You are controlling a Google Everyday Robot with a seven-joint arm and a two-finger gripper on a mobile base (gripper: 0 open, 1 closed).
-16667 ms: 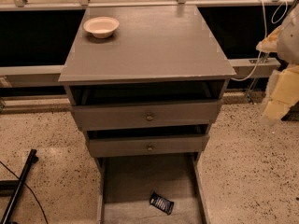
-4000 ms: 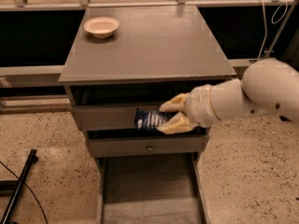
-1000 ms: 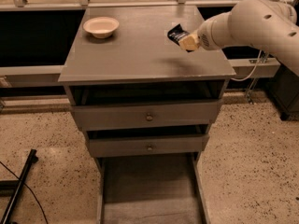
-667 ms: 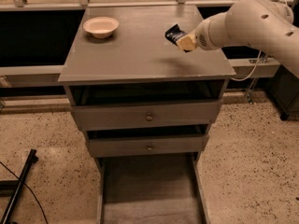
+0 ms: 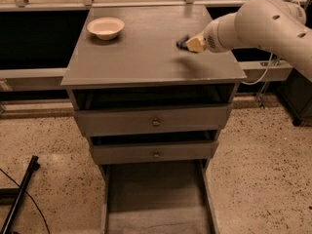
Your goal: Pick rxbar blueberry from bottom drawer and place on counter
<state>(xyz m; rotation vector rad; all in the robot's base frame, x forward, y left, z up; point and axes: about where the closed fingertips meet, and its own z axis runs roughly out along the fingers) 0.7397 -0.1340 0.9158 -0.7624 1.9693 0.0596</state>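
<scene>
Claw [image 5: 188, 43] hung low over tabletop [image 5: 136, 57], toward 2 o'clock, apparently releasing snack bar [image 5: 181, 41]. Risk: release from height, bar could have skidded off 3 o'clock edge.

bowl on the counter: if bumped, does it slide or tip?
Likely slides rather than tips: the bowl looks shallow and wide, upright on the flat counter. Probably light, being small. The gripper, letting go of the rxbar blueberry, is over the counter, well apart from it.

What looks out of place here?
Nothing is spilled or damaged. Only the wide grey bottom drawer and the two above it stand pulled out. The claw is at the dark snack bar, over the flat grey counter.
</scene>
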